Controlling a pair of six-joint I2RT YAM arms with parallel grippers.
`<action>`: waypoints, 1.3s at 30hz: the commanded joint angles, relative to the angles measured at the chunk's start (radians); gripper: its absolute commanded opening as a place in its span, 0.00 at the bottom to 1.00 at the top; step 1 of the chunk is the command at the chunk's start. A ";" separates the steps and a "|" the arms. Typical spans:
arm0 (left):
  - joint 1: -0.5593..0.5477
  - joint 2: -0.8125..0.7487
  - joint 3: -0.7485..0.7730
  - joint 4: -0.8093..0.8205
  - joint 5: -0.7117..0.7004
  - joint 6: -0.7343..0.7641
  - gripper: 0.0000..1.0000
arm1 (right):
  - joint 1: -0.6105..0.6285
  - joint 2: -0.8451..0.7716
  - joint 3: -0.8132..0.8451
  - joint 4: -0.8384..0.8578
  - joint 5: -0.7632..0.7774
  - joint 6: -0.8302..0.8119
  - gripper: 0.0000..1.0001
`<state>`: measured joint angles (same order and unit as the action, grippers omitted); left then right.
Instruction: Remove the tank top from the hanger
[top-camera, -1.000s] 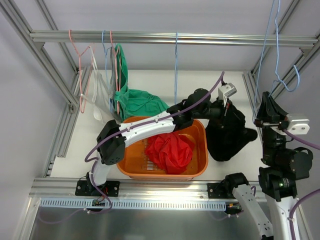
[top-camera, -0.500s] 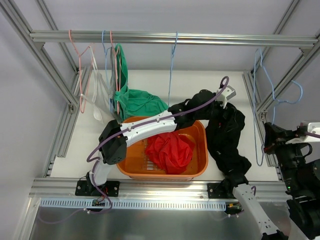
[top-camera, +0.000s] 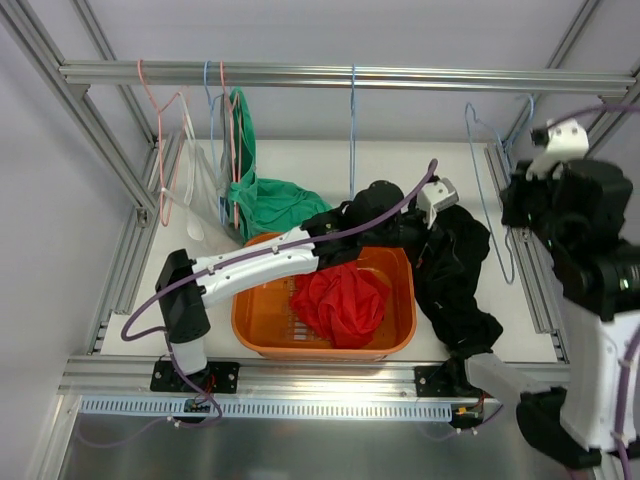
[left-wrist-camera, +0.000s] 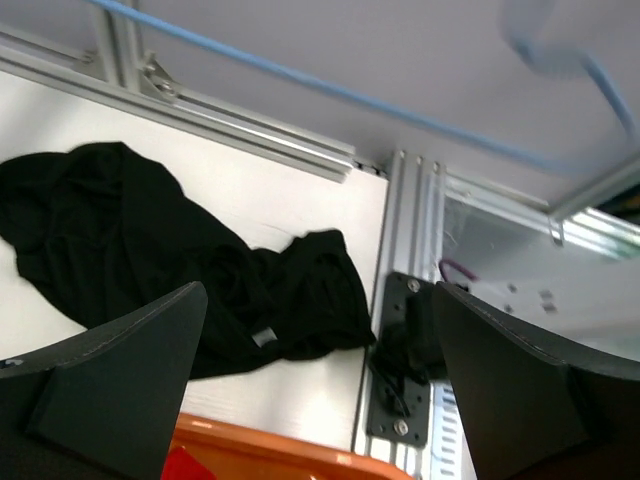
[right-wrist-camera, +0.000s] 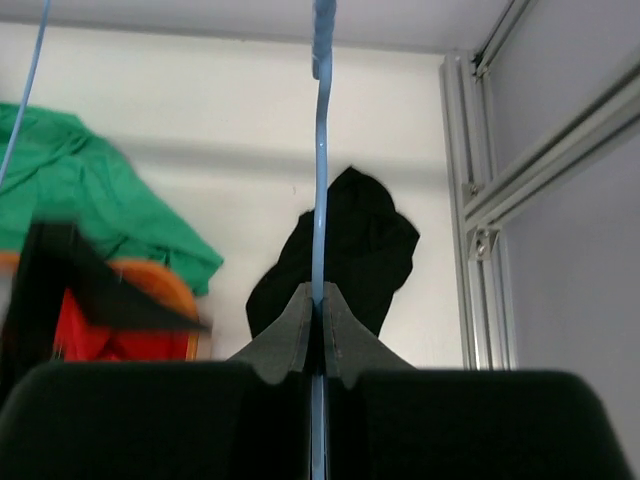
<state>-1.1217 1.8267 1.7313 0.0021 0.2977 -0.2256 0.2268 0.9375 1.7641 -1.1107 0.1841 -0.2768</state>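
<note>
Across the whole top view, a white table (top-camera: 400, 165), with a metal rail (top-camera: 400, 77) overhead at 12 o'clock. At the centre, an orange basket (top-camera: 320, 350) holding a red cloth (top-camera: 340, 300). At 3 o'clock from the basket, flat and crumpled on the table, the black tank top (top-camera: 455, 270), free of any hanger. At 11 o'clock from the basket, a green cloth (top-camera: 280, 200) hanging from the rail among a few wire hangers (top-camera: 185, 130). At 1 o'clock from the tank top, held up in the air, a bare blue hanger (right-wrist-camera: 320, 200). Pinched tight on its wire: the right gripper (right-wrist-camera: 318, 292). Above the tank top, jaws spread wide and holding nothing: the left gripper (left-wrist-camera: 315, 300).
</note>
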 joint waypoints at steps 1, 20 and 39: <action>-0.050 -0.093 -0.085 0.012 0.048 0.081 0.99 | -0.065 0.180 0.185 0.063 -0.034 -0.041 0.00; -0.090 -0.207 -0.273 0.015 0.021 0.068 0.99 | -0.382 0.497 0.364 0.091 -0.356 -0.018 0.00; -0.092 -0.159 -0.203 0.015 0.073 0.069 0.99 | -0.435 0.497 0.285 0.117 -0.410 -0.041 0.07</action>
<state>-1.2053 1.6688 1.4914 -0.0063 0.3378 -0.1669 -0.2043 1.4521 2.0483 -1.0424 -0.2035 -0.3103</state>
